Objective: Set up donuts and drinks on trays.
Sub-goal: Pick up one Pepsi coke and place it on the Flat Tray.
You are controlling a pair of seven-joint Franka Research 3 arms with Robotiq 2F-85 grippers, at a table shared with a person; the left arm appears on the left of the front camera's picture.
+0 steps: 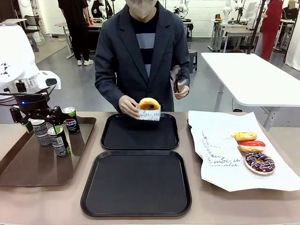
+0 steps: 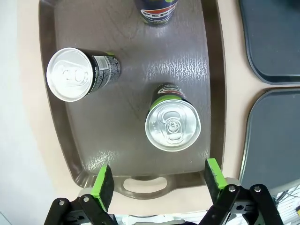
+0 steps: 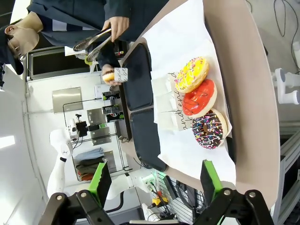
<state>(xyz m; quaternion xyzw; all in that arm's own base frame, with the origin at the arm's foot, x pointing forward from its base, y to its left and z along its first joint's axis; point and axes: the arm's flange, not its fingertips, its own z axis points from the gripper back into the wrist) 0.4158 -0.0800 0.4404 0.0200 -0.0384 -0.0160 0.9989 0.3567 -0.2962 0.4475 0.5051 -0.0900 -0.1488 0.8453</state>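
Observation:
Three drinks stand on a long brown tray (image 1: 28, 164): a green-labelled can (image 1: 58, 140) (image 2: 172, 124), a grey can (image 1: 40, 131) (image 2: 70, 75) and a Pepsi can (image 1: 71, 119) (image 2: 158, 9). My left gripper (image 1: 43, 127) (image 2: 159, 180) hangs open just above them, nearest the green-labelled can. Two black trays, far (image 1: 139, 132) and near (image 1: 136, 183), lie bare. A person's hand holds a golden donut (image 1: 149, 108) in a white sleeve over the far tray. Yellow (image 3: 191, 74), red (image 3: 199, 97) and chocolate-sprinkle (image 3: 210, 129) donuts lie on white paper (image 1: 220, 178), with my right gripper (image 3: 157, 183) open well above them.
The person's other hand holds metal tongs (image 1: 176, 79). Spare printed paper sleeves (image 1: 220, 152) lie on the white paper beside the donuts. A white table (image 1: 253, 75) stands behind at the right.

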